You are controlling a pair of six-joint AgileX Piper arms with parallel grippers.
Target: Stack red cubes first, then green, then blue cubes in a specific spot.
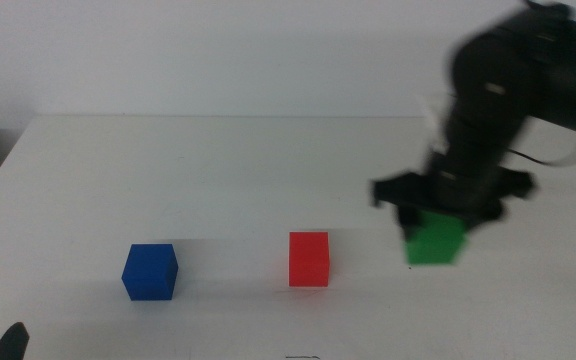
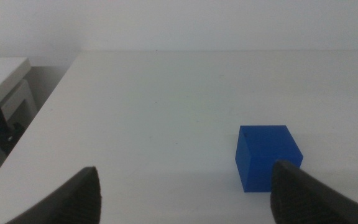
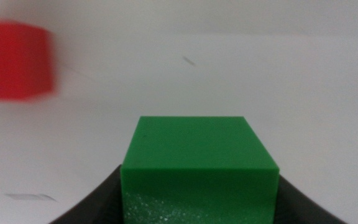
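Observation:
The red cube (image 1: 309, 259) sits on the white table near the front, in the middle. To its left rests the blue cube (image 1: 150, 271), which also shows in the left wrist view as the blue cube (image 2: 268, 157). My right gripper (image 1: 438, 222) is shut on the green cube (image 1: 436, 241), just right of the red cube and well above the table. In the right wrist view the green cube (image 3: 199, 168) fills the space between the jaws, with the red cube (image 3: 15, 60) blurred beyond it. My left gripper (image 2: 185, 190) waits open at the front left corner.
The white tabletop (image 1: 228, 170) stretches back to a pale wall. A low white unit (image 2: 5, 81) stands off the table's left edge.

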